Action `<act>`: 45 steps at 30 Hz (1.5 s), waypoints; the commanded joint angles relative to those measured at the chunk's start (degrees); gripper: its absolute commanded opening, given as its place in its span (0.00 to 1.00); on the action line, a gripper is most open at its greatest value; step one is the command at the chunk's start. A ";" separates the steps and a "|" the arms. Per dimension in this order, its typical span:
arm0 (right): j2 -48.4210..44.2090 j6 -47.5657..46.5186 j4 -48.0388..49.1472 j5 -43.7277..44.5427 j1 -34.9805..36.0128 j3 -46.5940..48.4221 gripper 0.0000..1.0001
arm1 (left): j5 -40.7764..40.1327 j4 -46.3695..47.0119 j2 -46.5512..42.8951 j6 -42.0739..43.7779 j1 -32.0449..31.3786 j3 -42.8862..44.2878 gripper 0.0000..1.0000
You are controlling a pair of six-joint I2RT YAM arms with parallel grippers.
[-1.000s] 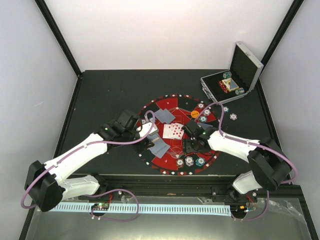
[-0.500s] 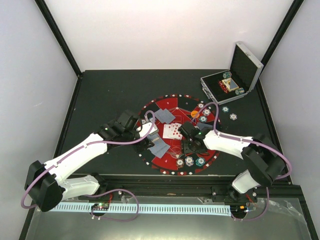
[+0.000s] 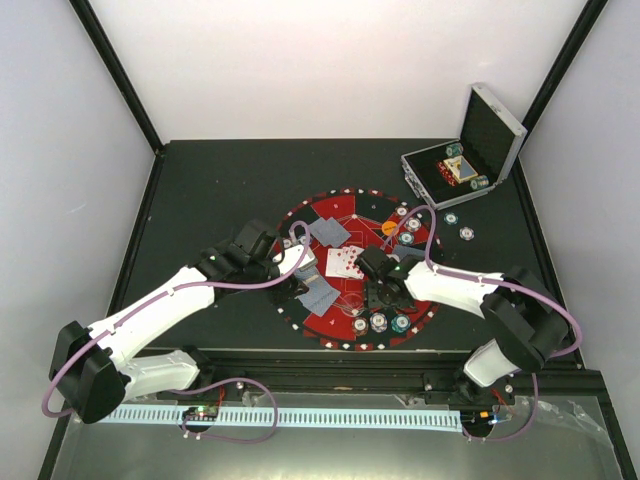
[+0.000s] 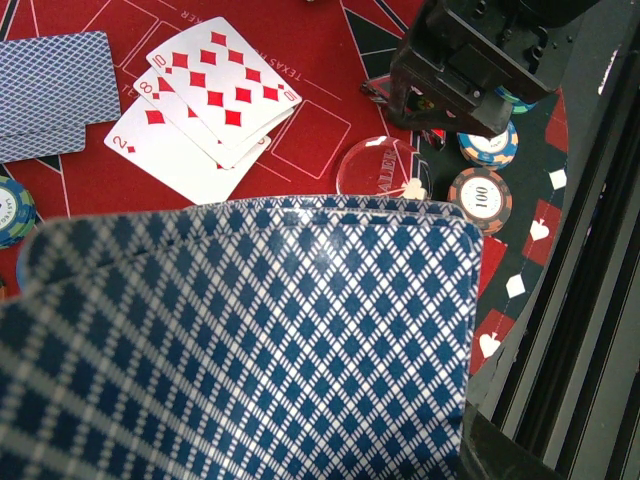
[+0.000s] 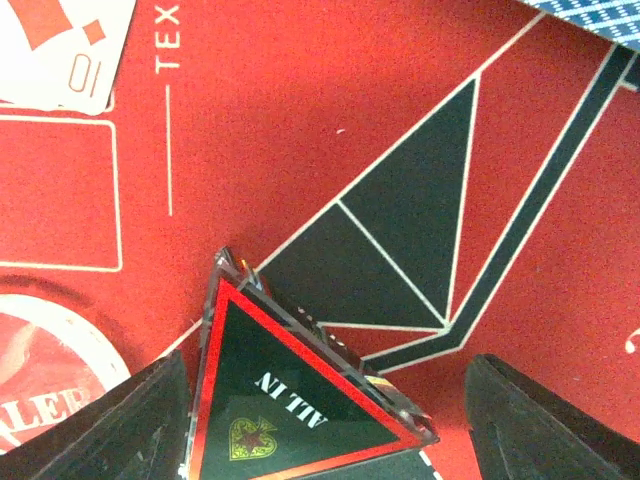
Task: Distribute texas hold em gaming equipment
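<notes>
between the fingers of the right pincer (image 5: 328,372) lies the black triangle (image 5: 300,405), with a red border and the words "all in", on the red mat (image 5: 300,130). this pincer is released: its jaws stand wide on both sides of the triangle. one finger is just beside the triangle's edge, the other a little apart from its corner. whether the nearer finger touches it, i cannot tell. on the outer side of that same finger is a clear round dealer disc (image 5: 40,375). ahead of the pincer, to one side, shows the corner of a face-up ten (image 5: 55,45).

the left pincer (image 3: 306,270) is clenched. two blue cards (image 4: 250,340), backs up and a little fanned, fill the space right under its wrist and hide its fingers. as far as one can see it grasps them, but the contact itself is hidden. beyond these cards, away from the pincer, three red cards (image 4: 205,115) lie face up in a fan: a two, an eight and a ten of diamonds. further out, to the left of the fan, lie more face-down cards (image 4: 55,95). ahead to the right, next to the dealer disc, sit two chips (image 4: 480,195), one marked 100, and the right pincer stands just behind them.

far beyond the right pincer, off the mat, stands the open case (image 3: 470,150) with chips inside.
</notes>
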 commanded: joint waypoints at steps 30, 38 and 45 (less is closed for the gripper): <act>2.27 -7.02 -2.27 2.99 1.54 15.44 0.49 | -1.14 0.95 -1.85 -0.40 3.64 0.65 0.38; 15.04 -12.20 1.82 -6.15 2.11 28.24 0.47 | -1.34 0.92 -2.25 -0.44 4.06 0.67 0.38; 23.73 -12.80 1.97 -11.42 3.56 36.14 0.47 | -1.06 0.86 -2.31 -0.34 4.14 0.74 0.38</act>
